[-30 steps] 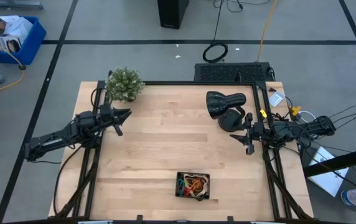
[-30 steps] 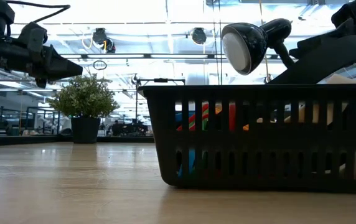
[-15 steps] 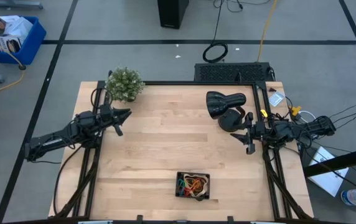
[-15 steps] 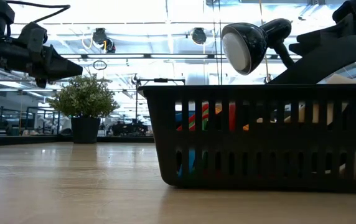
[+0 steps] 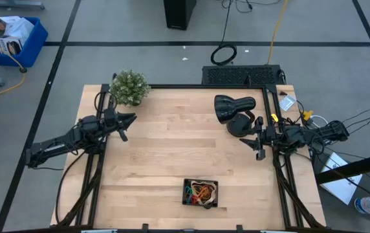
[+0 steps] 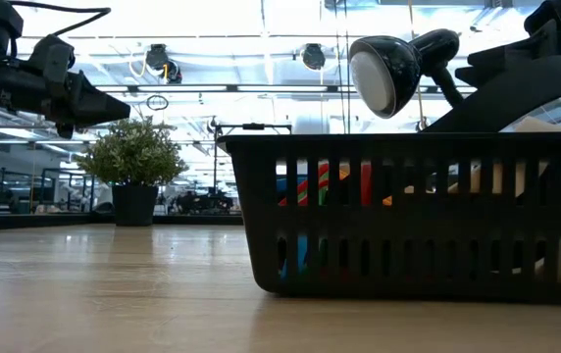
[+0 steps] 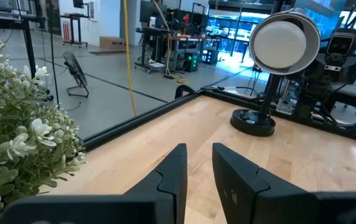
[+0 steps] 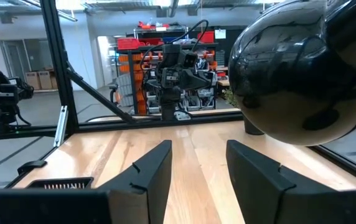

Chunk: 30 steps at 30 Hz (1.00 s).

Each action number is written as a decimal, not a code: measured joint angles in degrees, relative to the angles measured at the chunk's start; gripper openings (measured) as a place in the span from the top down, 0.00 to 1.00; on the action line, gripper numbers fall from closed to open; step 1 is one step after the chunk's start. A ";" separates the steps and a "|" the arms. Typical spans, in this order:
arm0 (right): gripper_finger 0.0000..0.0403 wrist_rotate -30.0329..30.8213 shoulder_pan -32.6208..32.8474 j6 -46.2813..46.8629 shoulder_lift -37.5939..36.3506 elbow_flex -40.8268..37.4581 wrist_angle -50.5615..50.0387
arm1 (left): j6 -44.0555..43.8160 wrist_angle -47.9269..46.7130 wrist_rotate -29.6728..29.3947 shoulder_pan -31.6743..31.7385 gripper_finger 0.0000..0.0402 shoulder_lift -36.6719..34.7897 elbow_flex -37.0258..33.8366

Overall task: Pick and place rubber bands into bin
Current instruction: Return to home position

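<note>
The small black bin (image 5: 200, 193) stands near the table's front edge, and the rubber bands (image 5: 202, 191) lie in it as a tangle of red, orange, green and tan loops. In the low view the bin's slotted wall (image 6: 418, 216) fills the foreground, with coloured bands (image 6: 323, 183) showing through the slots. My left gripper (image 5: 132, 119) hovers at the table's left side beside the plant, empty, its fingers (image 7: 198, 155) a narrow gap apart. My right gripper (image 5: 250, 142) hovers at the right side next to the lamp, open and empty (image 8: 198, 152). Both are far from the bin.
A potted plant (image 5: 130, 87) stands at the far left corner, close to my left gripper. A black desk lamp (image 5: 233, 113) stands at the far right, just beyond my right gripper. Bare wood (image 5: 178, 145) lies between the arms and the bin.
</note>
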 joint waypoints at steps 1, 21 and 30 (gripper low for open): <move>0.63 0.00 0.00 0.00 0.00 0.00 0.02 | 0.00 -0.01 0.00 0.00 0.80 0.00 0.00; 0.63 0.00 0.00 0.00 0.00 0.11 0.01 | -0.02 -0.02 -0.02 0.00 0.80 0.00 -0.01; 0.63 0.00 0.00 0.00 0.00 0.11 0.01 | -0.02 -0.02 -0.02 0.00 0.80 0.00 -0.02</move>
